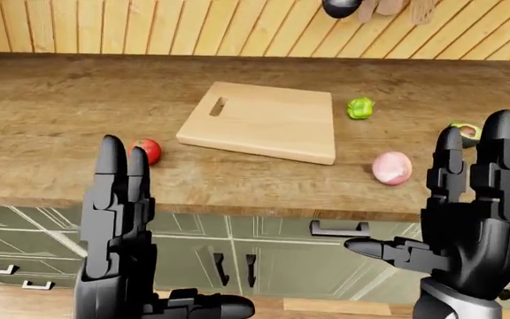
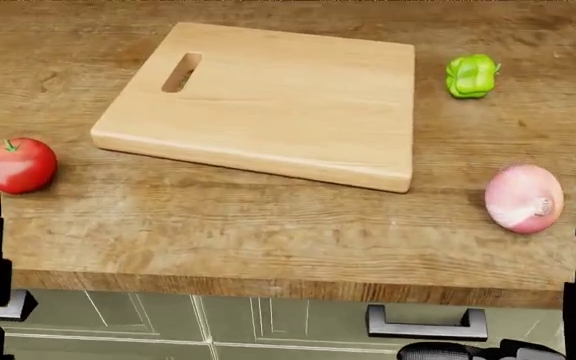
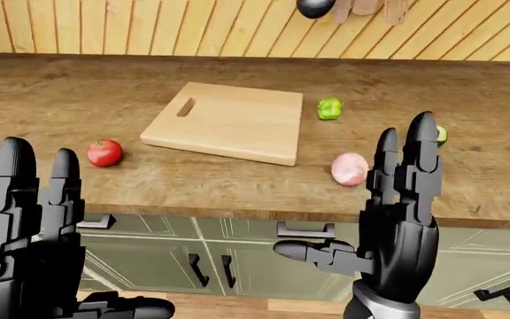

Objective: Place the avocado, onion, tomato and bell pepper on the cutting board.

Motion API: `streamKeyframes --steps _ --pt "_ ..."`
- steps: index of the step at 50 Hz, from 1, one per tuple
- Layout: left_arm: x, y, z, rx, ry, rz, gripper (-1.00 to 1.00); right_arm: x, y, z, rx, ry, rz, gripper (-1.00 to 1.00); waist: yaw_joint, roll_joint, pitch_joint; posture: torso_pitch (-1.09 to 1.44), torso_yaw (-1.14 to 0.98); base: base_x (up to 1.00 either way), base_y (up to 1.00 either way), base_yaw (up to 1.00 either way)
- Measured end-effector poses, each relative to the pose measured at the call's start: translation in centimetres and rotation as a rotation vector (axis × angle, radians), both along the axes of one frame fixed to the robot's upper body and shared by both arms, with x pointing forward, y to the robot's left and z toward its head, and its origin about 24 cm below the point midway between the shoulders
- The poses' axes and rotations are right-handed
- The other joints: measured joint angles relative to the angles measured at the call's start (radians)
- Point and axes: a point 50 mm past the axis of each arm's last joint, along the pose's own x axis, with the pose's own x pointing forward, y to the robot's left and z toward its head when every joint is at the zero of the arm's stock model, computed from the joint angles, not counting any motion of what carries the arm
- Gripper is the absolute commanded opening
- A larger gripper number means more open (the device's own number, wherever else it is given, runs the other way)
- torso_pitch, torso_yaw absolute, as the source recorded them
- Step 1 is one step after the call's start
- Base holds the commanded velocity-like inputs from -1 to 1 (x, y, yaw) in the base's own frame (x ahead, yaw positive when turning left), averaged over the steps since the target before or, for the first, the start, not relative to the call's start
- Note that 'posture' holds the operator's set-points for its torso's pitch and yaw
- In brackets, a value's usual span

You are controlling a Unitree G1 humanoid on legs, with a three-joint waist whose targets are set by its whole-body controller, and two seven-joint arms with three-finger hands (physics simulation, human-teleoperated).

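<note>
A bare wooden cutting board (image 2: 268,101) lies on the wooden counter (image 2: 268,240). A red tomato (image 2: 22,165) sits to its left. A green bell pepper (image 2: 471,76) sits to its right, and a pink onion (image 2: 524,198) lies lower right of the board. The halved avocado (image 1: 468,132) shows at the right in the left-eye view, partly behind my right hand's fingers. My left hand (image 1: 122,219) and right hand (image 1: 472,199) are both raised, open and empty, in front of the counter's near edge.
Green cabinet drawers with dark handles (image 1: 339,229) run under the counter. A wooden slat wall (image 1: 193,26) rises behind it, with dark utensils (image 1: 344,6) hanging at the top.
</note>
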Motion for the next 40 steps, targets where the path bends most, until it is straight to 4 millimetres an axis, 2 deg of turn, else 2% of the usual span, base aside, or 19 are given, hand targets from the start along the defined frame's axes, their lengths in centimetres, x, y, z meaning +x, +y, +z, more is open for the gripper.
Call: streamKeyframes --steps 1,2,3,4,7,12,15,16,17,20,23,26,28,32,36,40 --pt "-0.01 0.01 0.03 -0.001 -0.001 0.0 1.0 -0.01 0.02 0.03 -0.001 -0.002 0.001 1.0 -0.001 -0.019 -0.003 0.0 0.0 0.15 0.0 0.0" --pt "0.03 -0.05 0.03 -0.004 -0.002 -0.003 1.0 -0.02 -0.05 0.05 -0.004 -0.003 -0.002 1.0 -0.006 -0.026 -0.008 0.0 0.0 0.15 0.0 0.0" --pt "0.17 -0.18 -0.17 -0.008 0.008 -0.01 1.0 0.03 -0.21 -0.09 -0.007 0.006 -0.01 1.0 -0.014 -0.012 -0.003 0.0 0.0 0.16 0.0 0.0" --pt "0.26 -0.24 -0.41 -0.008 0.023 -0.014 1.0 0.14 -0.32 -0.34 -0.004 0.021 -0.016 1.0 -0.02 -0.008 0.003 0.0 0.0 0.16 0.0 0.0" --pt "0.29 -0.19 -0.57 -0.001 0.04 -0.013 1.0 0.22 -0.42 -0.72 0.005 0.048 -0.022 1.0 -0.03 -0.008 0.002 0.0 0.0 0.15 0.0 0.0" --pt "0.03 -0.14 0.04 -0.005 0.004 -0.012 1.0 0.0 -0.22 -0.1 -0.002 0.011 -0.013 1.0 -0.031 0.04 0.012 0.0 0.0 0.15 0.0 0.0" --pt "-0.03 -0.12 0.12 -0.002 -0.002 -0.012 1.0 -0.04 -0.19 0.0 -0.004 0.003 -0.013 1.0 -0.031 0.091 0.003 0.0 0.0 0.15 0.0 0.0" --pt "0.08 0.01 -0.02 0.005 0.003 -0.005 1.0 0.09 -0.02 -0.17 0.004 0.01 -0.005 1.0 -0.023 0.075 0.008 0.0 0.0 0.15 0.0 0.0" --pt "0.22 0.08 -0.28 0.006 0.018 0.0 1.0 0.21 0.08 -0.43 0.006 0.025 0.003 1.0 -0.017 0.07 0.01 0.0 0.0 0.16 0.0 0.0" --pt "0.24 0.08 -0.53 0.001 0.039 0.003 1.0 0.32 0.08 -0.71 0.007 0.046 0.012 1.0 -0.012 0.072 -0.001 0.0 0.0 0.03 0.0 0.0" --pt "0.02 -0.01 0.02 0.0 0.004 -0.003 1.0 0.17 0.03 -0.28 0.01 0.02 0.01 1.0 -0.011 0.032 -0.003 0.0 0.0 0.0 0.0 0.0" --pt "-0.03 0.0 0.08 0.0 -0.004 -0.001 1.0 0.06 0.06 -0.12 0.014 0.007 0.017 1.0 -0.001 -0.02 -0.005 0.0 0.0 0.0 0.0 0.0" --pt "0.26 -0.11 -0.48 -0.001 0.027 -0.005 1.0 0.17 -0.1 -0.49 0.017 0.025 0.012 1.0 0.0 -0.006 -0.006 0.0 0.0 0.0 0.0 0.0" --pt "0.29 -0.13 -0.54 0.004 0.037 -0.006 1.0 0.19 -0.17 -0.62 0.023 0.032 0.011 1.0 -0.003 0.015 -0.024 0.0 0.0 0.0 0.0 0.0" --pt "0.1 -0.14 -0.12 0.003 0.009 -0.007 1.0 0.11 -0.14 -0.48 0.026 0.021 0.014 1.0 -0.006 0.02 -0.034 0.0 0.0 0.0 0.0 0.0" --pt "0.12 -0.11 -0.18 0.002 0.013 -0.006 1.0 0.09 -0.13 -0.44 0.027 0.019 0.016 1.0 -0.01 0.02 -0.034 0.0 0.0 0.0 0.0 0.0"
